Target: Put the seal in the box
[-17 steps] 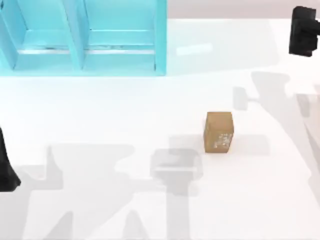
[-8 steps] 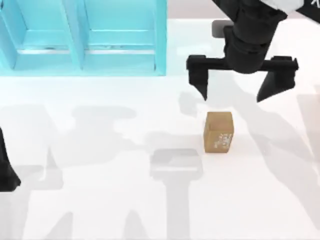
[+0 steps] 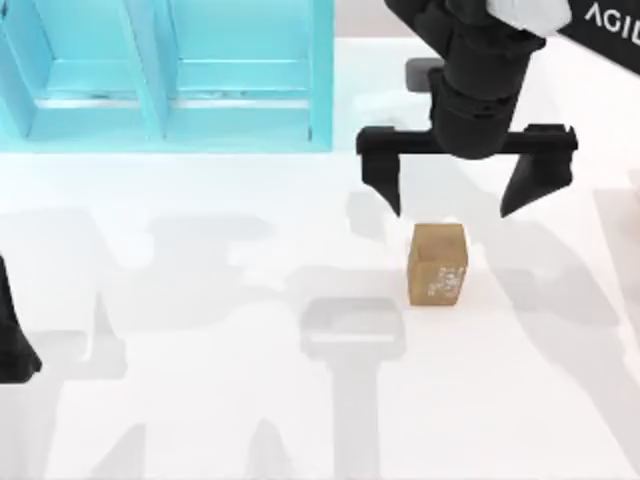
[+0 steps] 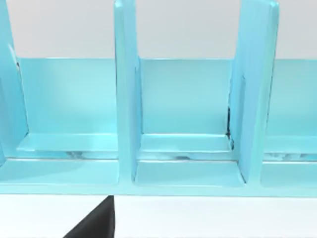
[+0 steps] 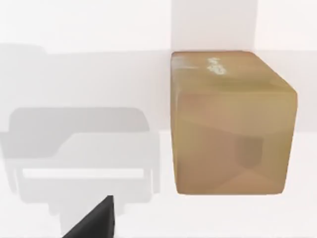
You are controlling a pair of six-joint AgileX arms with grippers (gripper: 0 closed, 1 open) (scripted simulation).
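Note:
The seal (image 3: 437, 264), a small tan-brown block with whitish marks on its front face, stands upright on the white table right of centre. It looms close in the right wrist view (image 5: 230, 124). My right gripper (image 3: 463, 200) hangs open just behind and above the seal, its black fingers (image 3: 385, 180) spread wider than the block. The box (image 3: 165, 75), a light-blue holder with upright dividers, stands at the back left; its compartments (image 4: 183, 124) show in the left wrist view. My left gripper (image 3: 12, 345) sits parked at the left edge.
Grey arm shadows lie across the white table (image 3: 200, 330) in front of the box and around the seal. Open table stretches between the seal and the box.
My right arm swung in from the back right corner and now hovers over the seal, shifting slightly left and lower in the last half second. The seal has not moved.

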